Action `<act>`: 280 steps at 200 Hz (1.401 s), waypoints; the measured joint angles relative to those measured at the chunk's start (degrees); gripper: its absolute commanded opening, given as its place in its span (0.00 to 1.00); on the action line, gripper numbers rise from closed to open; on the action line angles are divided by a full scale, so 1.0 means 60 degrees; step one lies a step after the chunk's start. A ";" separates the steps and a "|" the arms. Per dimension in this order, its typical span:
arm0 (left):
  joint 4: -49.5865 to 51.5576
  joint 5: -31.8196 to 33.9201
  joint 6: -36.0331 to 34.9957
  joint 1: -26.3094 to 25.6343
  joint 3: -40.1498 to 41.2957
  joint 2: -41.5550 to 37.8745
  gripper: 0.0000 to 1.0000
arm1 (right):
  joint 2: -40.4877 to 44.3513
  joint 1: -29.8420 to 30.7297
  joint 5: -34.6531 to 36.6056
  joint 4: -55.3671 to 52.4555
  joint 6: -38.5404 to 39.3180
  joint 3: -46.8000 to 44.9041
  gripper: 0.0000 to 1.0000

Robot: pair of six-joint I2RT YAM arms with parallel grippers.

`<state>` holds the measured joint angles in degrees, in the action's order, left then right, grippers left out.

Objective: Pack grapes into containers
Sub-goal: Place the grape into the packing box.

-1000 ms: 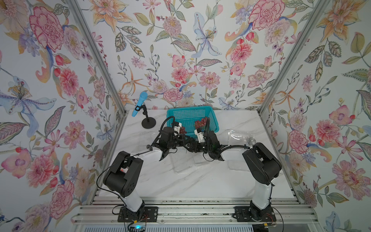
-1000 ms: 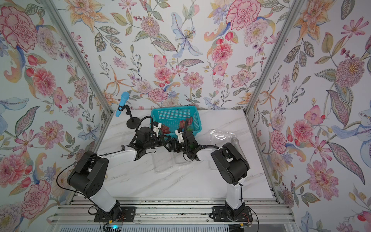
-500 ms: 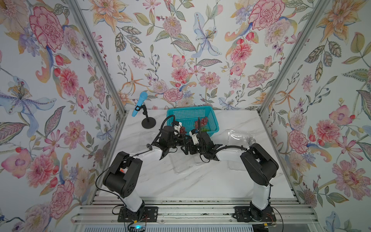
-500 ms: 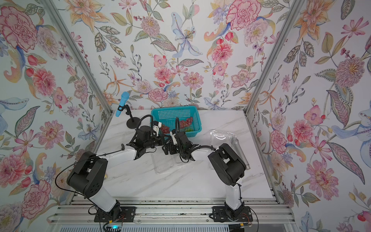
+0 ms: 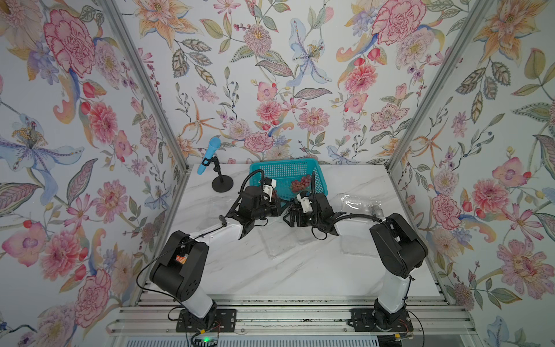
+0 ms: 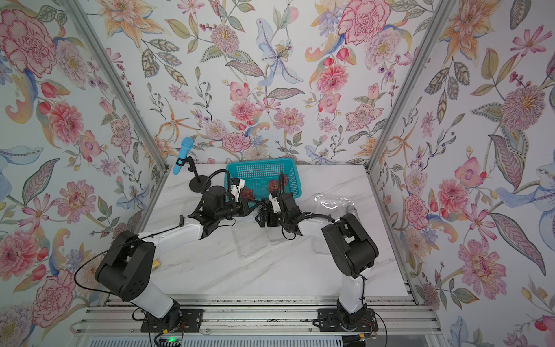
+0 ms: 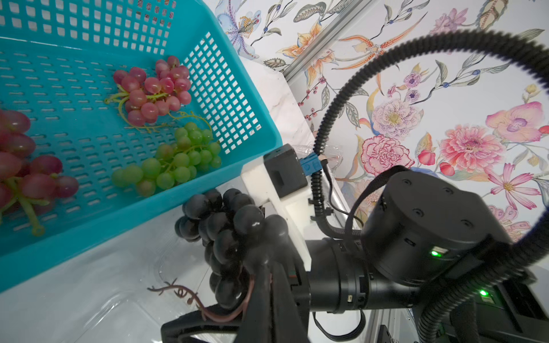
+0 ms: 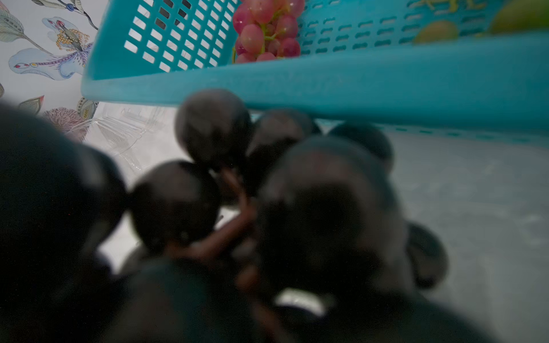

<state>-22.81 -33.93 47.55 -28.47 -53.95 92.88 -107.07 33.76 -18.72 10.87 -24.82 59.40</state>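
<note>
Centrally, the white marble counter (image 5: 285, 270) carries a teal perforated plastic basket (image 5: 319, 177) at its far edge, with clear plastic clamshell containers (image 5: 279, 240) nearer. Red grape bunches (image 7: 154, 89) and a green grape bunch (image 7: 175, 160) lie inside the basket. A dark purple-black grape bunch (image 7: 225, 231) hangs just outside its wall, over clear plastic, presumably for packing: the left fingers (image 7: 261, 300) are pinched tight on its stem, and the right fingers (image 5: 292, 217) gape wide, crowding it.

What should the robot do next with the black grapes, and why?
Probably the left gripper should lower the dark grapes into a clear container while the right gripper backs away: its jaws stand wide open right against the bunch, which the left gripper pinches only by the stem, outside the basket.
</note>
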 measured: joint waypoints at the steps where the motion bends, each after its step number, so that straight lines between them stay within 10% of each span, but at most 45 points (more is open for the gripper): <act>1: 0.0000 -0.0004 0.0000 0.0000 -0.0007 0.0000 0.00 | 0.0000 0.0000 -0.0007 0.0000 0.0004 -0.0004 1.00; 280: -0.0423 -0.0404 0.0106 -0.0510 -0.0601 0.0739 0.00 | 0.3912 -0.2353 -0.0973 -0.0291 -0.0149 -0.2685 0.95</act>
<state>-25.34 -36.36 48.18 -31.53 -57.56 97.32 -83.59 19.64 -24.56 9.13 -25.71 43.29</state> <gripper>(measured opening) 0.055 0.963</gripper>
